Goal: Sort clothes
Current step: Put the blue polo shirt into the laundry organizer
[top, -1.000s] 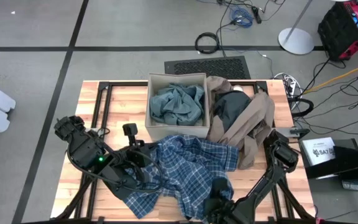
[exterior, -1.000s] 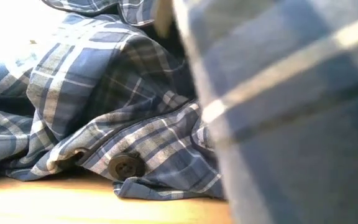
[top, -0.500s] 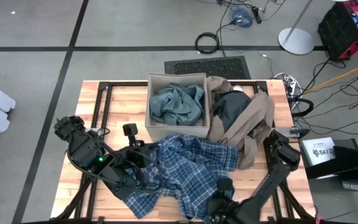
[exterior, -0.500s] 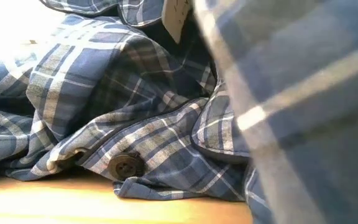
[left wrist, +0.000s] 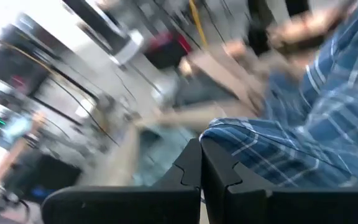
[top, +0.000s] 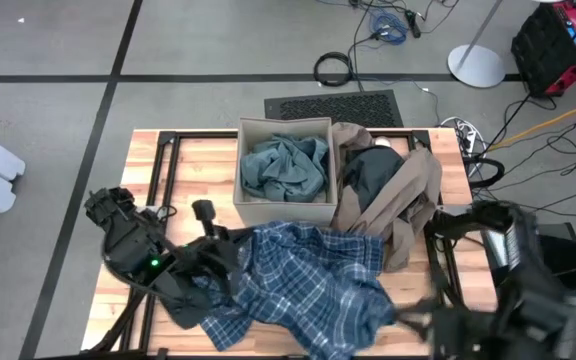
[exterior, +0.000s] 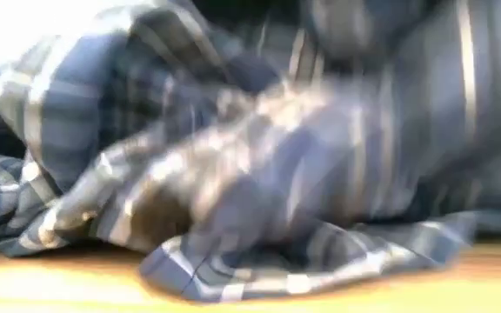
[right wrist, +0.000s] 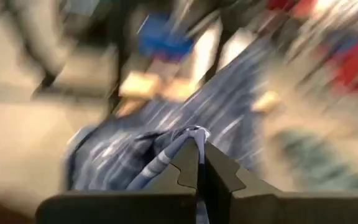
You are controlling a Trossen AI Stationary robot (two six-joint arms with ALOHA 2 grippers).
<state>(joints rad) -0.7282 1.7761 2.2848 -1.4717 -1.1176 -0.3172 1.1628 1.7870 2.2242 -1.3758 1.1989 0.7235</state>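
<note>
Plaid shirt (top: 303, 285) is held up over the table's (top: 188, 165) near half, in front of the box (top: 286, 128) holding the teal piece (top: 286, 167); the taupe piece (top: 413, 195) lies beside the box. My left gripper (left wrist: 201, 163) is clamped on a fold of the shirt at its left edge; my right gripper (right wrist: 197, 163) pinches its right edge. The cloth looks light, limp and prone to sag, so hems and bunched folds offer the surest holds.

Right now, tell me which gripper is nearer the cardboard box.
Left. The left gripper pinches the plaid shirt just in front of the cardboard box, near its left corner. The right gripper pinches the shirt's right edge, farther from the box.
</note>
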